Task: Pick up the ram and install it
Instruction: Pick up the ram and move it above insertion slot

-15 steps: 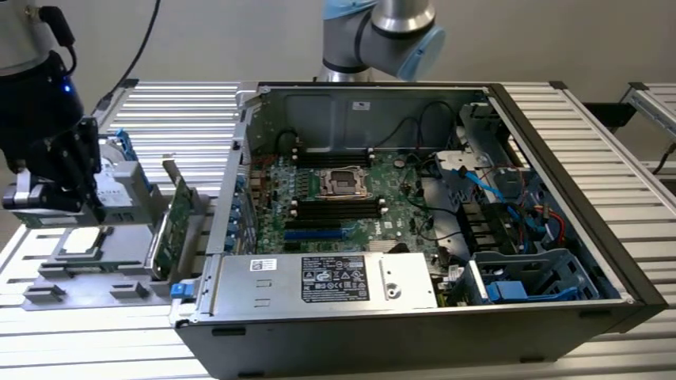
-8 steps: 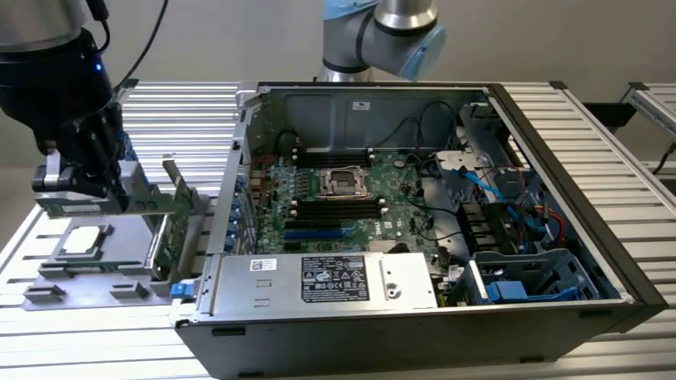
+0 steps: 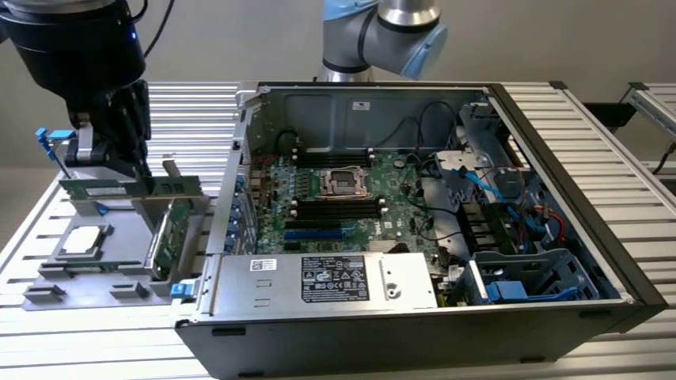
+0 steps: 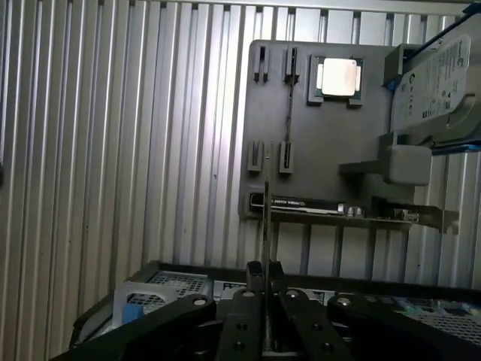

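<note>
Now the tool (image 3: 119, 168) is at about 9 o'clock in the exterior view, over the grey tray (image 3: 116, 257) that lies on the ribbed bench (image 3: 85, 340). Its two black fingers (image 4: 254, 272) are pressed together on the ram (image 3: 97, 188), one on each flat face, so the tool is pinching the ram near the middle of its upper long edge. The ram hangs level, raised over the tray. I cannot see any part of it touching the small holders below. In the wrist view the ram shows edge-on, as a thin dark line that runs out from between the fingers above the tray.

On the tray, a processor (image 3: 85, 240) lies flat at about 7 o'clock from the tool. A wider green card (image 3: 169, 237) stands on its edge at about 5 o'clock from the tool, just beside the case. A hard drive (image 4: 436, 75) with blue rails stands at the tray's edge, near the processor.

The open case (image 3: 623, 269) is at 3 o'clock from the tool and lies on its side on the bench, well apart from the ram. Inside it the green motherboard (image 3: 317, 206) faces up, with dark memory slots (image 3: 338, 210) at both 12 and 6 o'clock from its socket (image 3: 343, 182). A blue joint of the arm (image 3: 381, 32) is at 12 o'clock, behind the case.
</note>
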{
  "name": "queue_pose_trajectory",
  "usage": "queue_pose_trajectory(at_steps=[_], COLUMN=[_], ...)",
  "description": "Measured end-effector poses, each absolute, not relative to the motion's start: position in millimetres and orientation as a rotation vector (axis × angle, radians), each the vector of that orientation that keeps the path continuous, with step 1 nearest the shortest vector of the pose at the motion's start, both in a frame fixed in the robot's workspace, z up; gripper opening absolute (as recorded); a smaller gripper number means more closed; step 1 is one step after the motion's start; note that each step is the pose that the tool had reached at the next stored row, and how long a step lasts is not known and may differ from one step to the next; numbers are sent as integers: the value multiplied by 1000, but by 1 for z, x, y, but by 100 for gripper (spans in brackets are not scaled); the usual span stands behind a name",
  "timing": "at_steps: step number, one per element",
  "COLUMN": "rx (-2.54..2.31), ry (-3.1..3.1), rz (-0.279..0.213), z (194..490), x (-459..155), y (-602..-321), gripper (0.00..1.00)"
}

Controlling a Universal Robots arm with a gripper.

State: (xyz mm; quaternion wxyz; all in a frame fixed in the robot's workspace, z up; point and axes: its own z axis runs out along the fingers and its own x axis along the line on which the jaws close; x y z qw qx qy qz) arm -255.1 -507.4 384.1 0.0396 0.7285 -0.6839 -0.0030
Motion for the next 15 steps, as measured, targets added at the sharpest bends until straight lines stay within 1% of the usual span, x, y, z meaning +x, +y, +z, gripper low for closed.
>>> queue_pose_trajectory(at_steps=[8,15], rx=[2233,2233], ry=[-2096,-2096], rz=[-9,-9], z=[404,415], x=[-219,-183], y=[-505,-502], gripper=[14,14])
